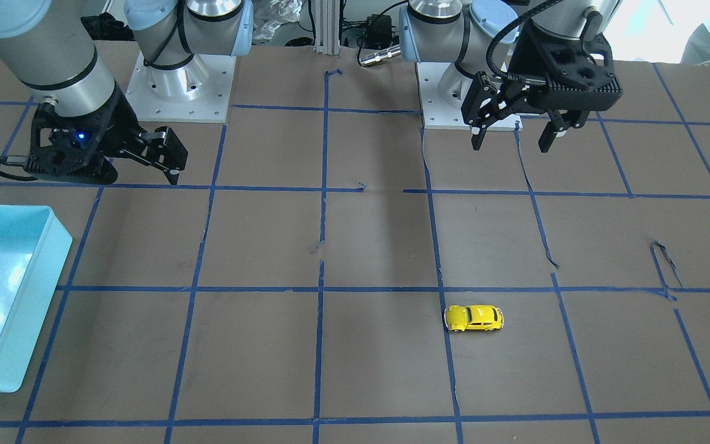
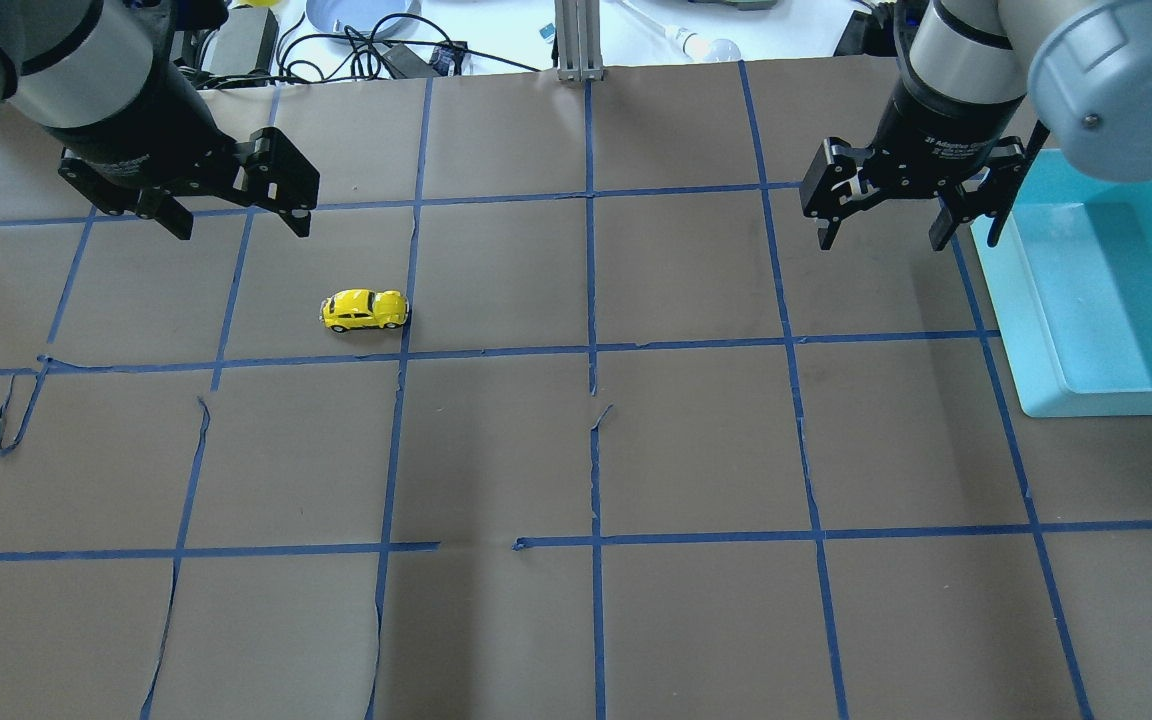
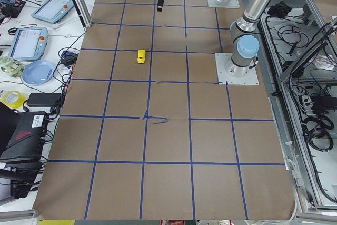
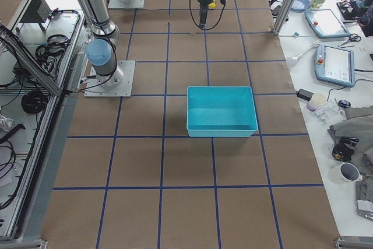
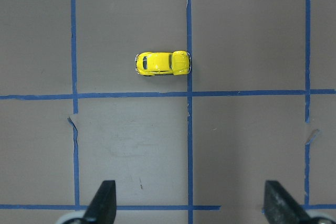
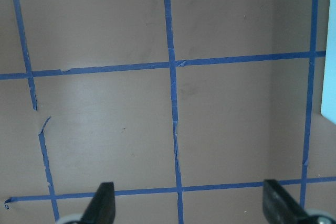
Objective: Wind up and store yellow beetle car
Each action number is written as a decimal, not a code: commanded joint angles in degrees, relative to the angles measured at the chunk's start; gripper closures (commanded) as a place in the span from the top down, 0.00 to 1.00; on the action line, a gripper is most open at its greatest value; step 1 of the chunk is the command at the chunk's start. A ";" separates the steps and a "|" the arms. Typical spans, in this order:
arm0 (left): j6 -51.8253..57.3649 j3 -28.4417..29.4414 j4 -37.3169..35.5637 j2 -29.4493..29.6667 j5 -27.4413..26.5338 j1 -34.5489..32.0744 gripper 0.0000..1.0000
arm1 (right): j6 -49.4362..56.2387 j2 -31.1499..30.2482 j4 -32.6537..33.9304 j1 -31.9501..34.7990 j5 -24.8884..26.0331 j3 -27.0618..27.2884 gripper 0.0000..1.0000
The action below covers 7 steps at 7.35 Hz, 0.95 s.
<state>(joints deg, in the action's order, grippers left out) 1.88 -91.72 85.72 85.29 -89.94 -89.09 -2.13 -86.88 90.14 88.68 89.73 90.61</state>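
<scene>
Yellow car (image 2: 365, 311) is sitting on our left half of the table (image 2: 696, 440), long axis running along the finger spread | left gripper (image 2: 239, 225) is hanging wide open above, nearer | right gripper (image 2: 881, 240), also wide, is hanging by the bin (image 2: 1096, 402)

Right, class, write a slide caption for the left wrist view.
Open left gripper over the blue-taped table, yellow beetle car standing ahead of it.

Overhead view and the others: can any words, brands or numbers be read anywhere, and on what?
"Adaptive": white print on the black collar above the right pincer; the letters around it are too small to read.
On the yellow beetle car: no readable text.
On the handheld screens beside the table: too small to read.
</scene>
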 commanded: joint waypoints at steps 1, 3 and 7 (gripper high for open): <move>0.58 0.05 -0.11 0.49 0.99 0.14 1.00 | -0.07 -0.04 0.04 0.00 -0.08 0.00 1.00; 0.58 0.40 0.58 0.14 0.55 0.14 1.00 | 0.02 0.04 0.04 0.00 0.00 0.00 1.00; 0.67 1.19 1.73 0.41 0.73 -0.12 0.97 | 0.02 -0.30 -0.05 -0.09 0.27 0.00 1.00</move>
<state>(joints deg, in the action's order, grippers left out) 2.56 -90.58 87.12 85.79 -89.33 -89.03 -2.11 -87.04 90.09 88.67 89.89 90.61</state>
